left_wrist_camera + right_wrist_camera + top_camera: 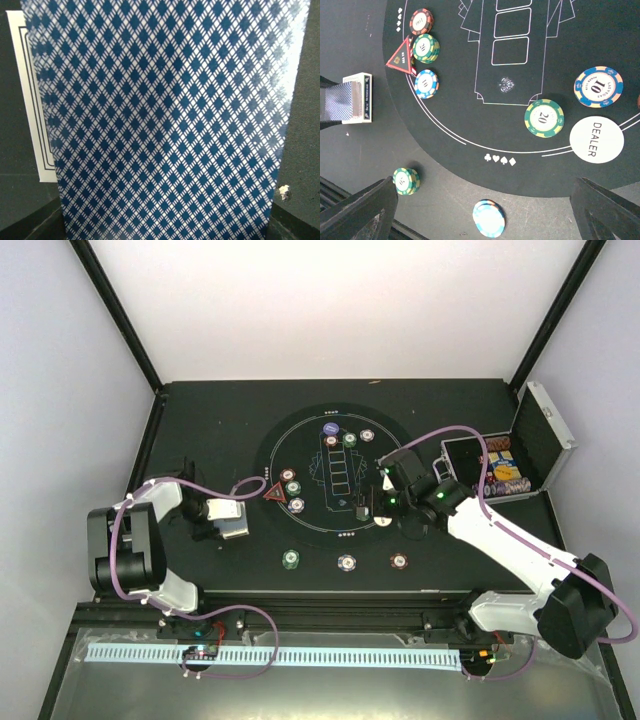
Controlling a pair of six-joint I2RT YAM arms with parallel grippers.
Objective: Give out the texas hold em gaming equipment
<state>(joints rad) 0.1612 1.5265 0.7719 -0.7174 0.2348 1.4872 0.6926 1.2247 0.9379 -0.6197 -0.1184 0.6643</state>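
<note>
My left gripper (226, 521) is shut on playing cards (170, 120), whose blue diamond-patterned back fills the left wrist view and hides the fingers. A white lined card face (30, 95) shows beside it. In the right wrist view the same cards (342, 101) sit at the left, off the mat. My right gripper (485, 189) hangs open over the mat's near right edge, holding nothing. Ahead of it lie a green chip (544, 118), a blue chip (598, 87) and the white dealer button (596, 139). The red triangle marker (401, 57) lies beside three chips (426, 47).
The round black mat (315, 525) covers the table's middle. Below its near edge stand a green chip (290, 559), a pale blue chip (346, 562) and a maroon chip (399, 562). Several chips sit at the mat's far side (349, 437). The open silver case (540, 435) is at the right.
</note>
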